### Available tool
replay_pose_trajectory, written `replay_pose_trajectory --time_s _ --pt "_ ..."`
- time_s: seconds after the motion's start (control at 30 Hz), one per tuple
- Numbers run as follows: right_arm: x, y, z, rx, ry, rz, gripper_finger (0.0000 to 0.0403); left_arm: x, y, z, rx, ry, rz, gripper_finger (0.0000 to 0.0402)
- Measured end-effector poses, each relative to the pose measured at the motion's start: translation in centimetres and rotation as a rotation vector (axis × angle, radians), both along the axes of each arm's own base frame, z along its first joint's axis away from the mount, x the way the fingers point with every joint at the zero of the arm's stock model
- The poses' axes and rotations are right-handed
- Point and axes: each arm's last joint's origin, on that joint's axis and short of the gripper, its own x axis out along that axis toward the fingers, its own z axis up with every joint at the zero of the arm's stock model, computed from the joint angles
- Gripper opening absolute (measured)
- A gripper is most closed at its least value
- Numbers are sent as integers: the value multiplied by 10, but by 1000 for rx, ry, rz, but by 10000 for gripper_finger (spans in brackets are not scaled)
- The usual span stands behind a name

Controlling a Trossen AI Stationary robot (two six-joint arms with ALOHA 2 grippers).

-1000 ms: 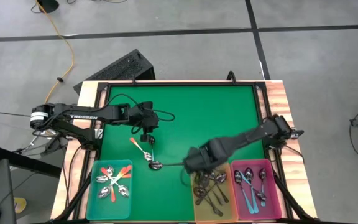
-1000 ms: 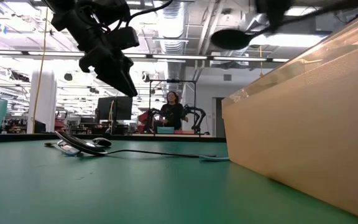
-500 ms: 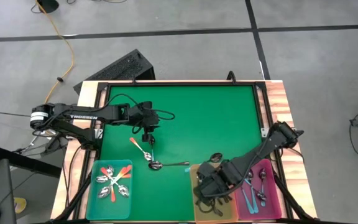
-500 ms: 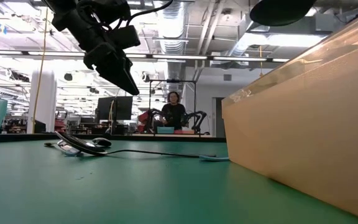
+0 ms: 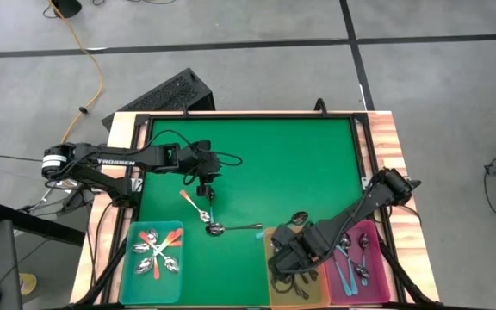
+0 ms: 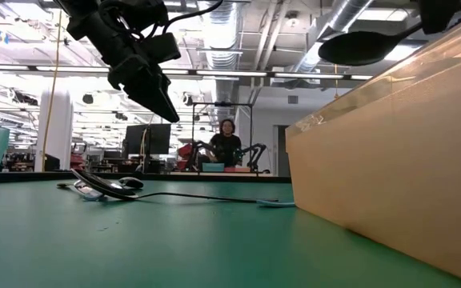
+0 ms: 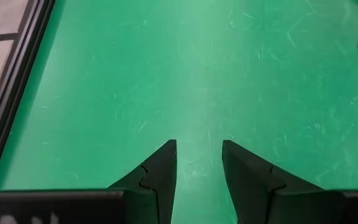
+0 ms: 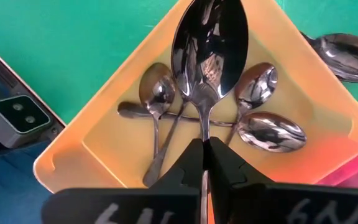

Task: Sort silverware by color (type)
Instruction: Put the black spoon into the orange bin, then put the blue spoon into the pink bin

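From above, the right claw (image 5: pixel 293 251) hangs over the yellow bin (image 5: pixel 298 271) at the near edge of the green surface (image 5: pixel 265 164), pinched tight on the handle of a plain metal spoon (image 5: pixel 300 219) whose bowl is over the bin. More dark spoons lie in that bin. The pink bin (image 5: pixel 358 263) just to its right holds blue-handled spoons (image 5: pixel 341 258), and the teal bin (image 5: pixel 153 263) at the near left holds orange-handled spoons (image 5: pixel 155 250). On the surface between the arms lie an orange-handled spoon (image 5: pixel 194 205) and a blue-handled spoon (image 5: pixel 235 228). The left claw (image 5: pixel 202 179) hovers just beyond them.

At surface level, the held spoon's dark bowl (image 6: pixel 362 46) hangs above the yellow bin's wall (image 6: pixel 390 160); loose spoons (image 6: pixel 106 187) lie far left.

The left wrist view shows its fingers (image 7: pixel 160 171) narrowly apart, gripping nothing, over bare green.

The right wrist view shows its fingers (image 8: pixel 188 165) closed on the spoon's stem, its bowl (image 8: pixel 210 45) above the spoons in the yellow bin (image 8: pixel 104 140).
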Motion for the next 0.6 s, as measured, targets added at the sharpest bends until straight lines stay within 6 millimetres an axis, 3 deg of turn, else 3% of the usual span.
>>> replay_pose_trajectory --time_s 0.6 --pt "1 0 -6 -31 -26 42 87 0 0 0 9 3 -4 114"
